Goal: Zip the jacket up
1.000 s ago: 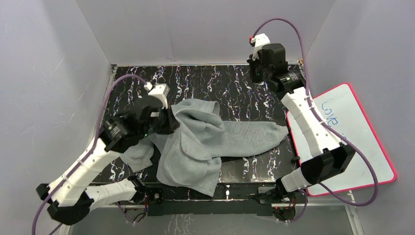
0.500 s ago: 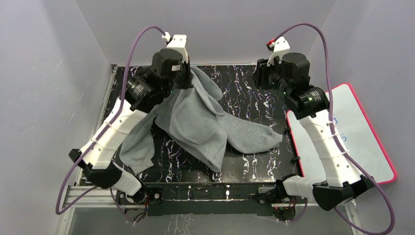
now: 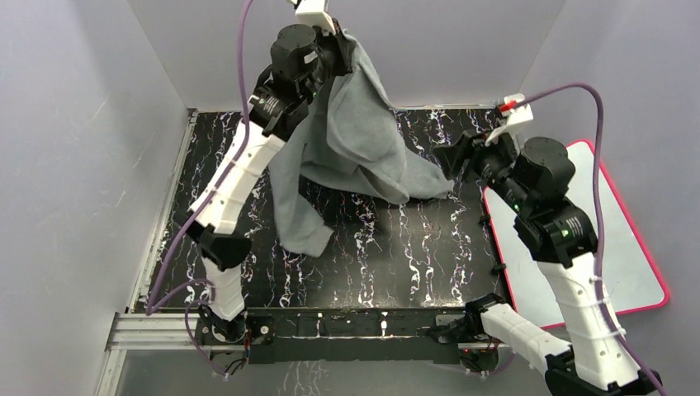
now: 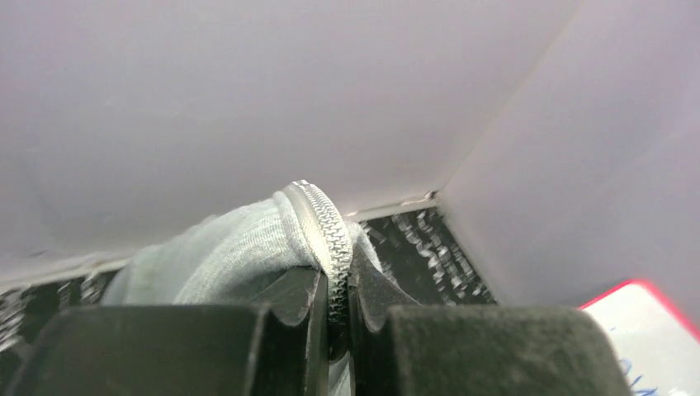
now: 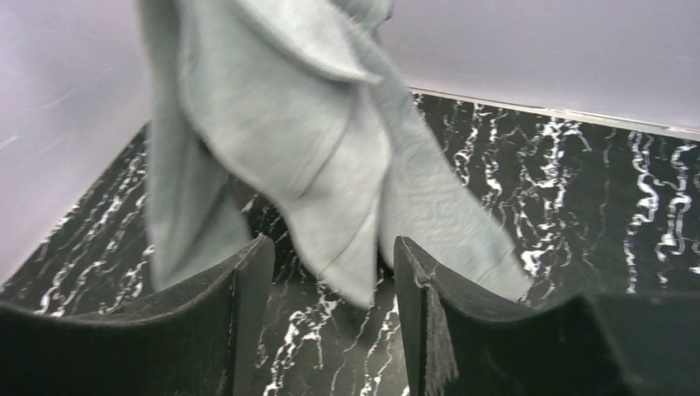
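Top external view showed the left end effector [image 3: 337, 40] high by the back wall, clamped on the jacket [image 3: 355, 136], which hung with its lower folds down at the surface [image 3: 413, 256]. Open room lay toward the near edge. The right end effector [image 3: 452, 157], fingers apart and gripping nothing, sat just beside the cloth's right edge. Left wrist alone showed zipper teeth [image 4: 330, 227] pinched between the jaws.
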### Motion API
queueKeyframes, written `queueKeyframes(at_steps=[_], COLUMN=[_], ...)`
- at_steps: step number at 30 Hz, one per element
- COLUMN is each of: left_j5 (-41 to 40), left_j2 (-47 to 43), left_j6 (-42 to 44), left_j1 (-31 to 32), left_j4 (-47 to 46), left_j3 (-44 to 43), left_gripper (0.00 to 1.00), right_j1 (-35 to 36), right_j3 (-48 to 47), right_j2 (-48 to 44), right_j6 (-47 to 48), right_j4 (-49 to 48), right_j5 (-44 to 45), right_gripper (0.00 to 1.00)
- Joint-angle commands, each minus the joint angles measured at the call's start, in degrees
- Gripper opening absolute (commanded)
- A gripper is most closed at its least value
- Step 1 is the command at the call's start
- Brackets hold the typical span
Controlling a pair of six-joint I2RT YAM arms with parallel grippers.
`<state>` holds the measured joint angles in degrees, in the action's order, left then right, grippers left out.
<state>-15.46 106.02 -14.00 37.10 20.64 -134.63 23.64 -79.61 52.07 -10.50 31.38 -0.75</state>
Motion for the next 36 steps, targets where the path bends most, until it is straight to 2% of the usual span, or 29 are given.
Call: queueKeyframes(at_steps=[1,4,7,13,16,17,21,23,27,31,36], left_j5=[15.23,30.95,38.39,38.80,35.00,33.82,29.50,27.12,22.61,18.17,8.46], left_j2=[4.79,5.76,0.70,-20.10,-27.78,-29.63,-35.19,-37.08,-40.93,-46.40,-53.41], left_j6=[-12.65,-22.95,-23.46,-22.27,-22.30,-21.84,-18.90,-17.17,-14.93,-13.61,-13.64], left_j1=[-6.82,-11.92,-12.49,-12.62,-12.95,-13.08,-13.20,-13.19,-13.20,-13.15,-13.19], left_j4=[-13.73,-14.36,-13.32,-15.56,-14.17,-12.50,-3.14,2.36,11.83,17.99,23.15], left_j3=[-9.57,-4.27,10.17,51.12,63.98,66.26,67.92,66.42,64.10,63.01,63.74], left_gripper=[0.00,0.00,0.00,0.00,0.42,0.51,0.87,0.96,0.98,0.98,0.98], right_j1=[-0.04,0.00,-0.06,0.02,0.09,0.09,0.08,0.09,0.09,0.07,0.06], right_j3=[4.42,6.91,9.64,13.86,15.00,15.28,15.71,15.84,16.89,17.99,20.64], right_j2=[-4.72,-6.92,-8.90,-10.86,-10.62,-10.45,-9.32,-8.83,-7.61,-5.48,-4.14], right_j6=[-3.75,-4.65,-5.86,-7.84,-8.99,-9.36,-9.56,-9.54,-9.44,-9.16,-11.94], right_j4=[-4.29,-2.82,-2.07,-1.95,-1.93,-1.87,-0.79,-0.17,0.31,1.31,1.85], right_j5=[-3.39,-4.82,-6.73,-9.71,-10.64,-11.03,-11.15,-10.48,-9.00,-7.16,3.63], right_gripper=[0.65,0.67,0.69,0.73,0.76,0.79,0.85,0.87,0.98,0.99,0.98])
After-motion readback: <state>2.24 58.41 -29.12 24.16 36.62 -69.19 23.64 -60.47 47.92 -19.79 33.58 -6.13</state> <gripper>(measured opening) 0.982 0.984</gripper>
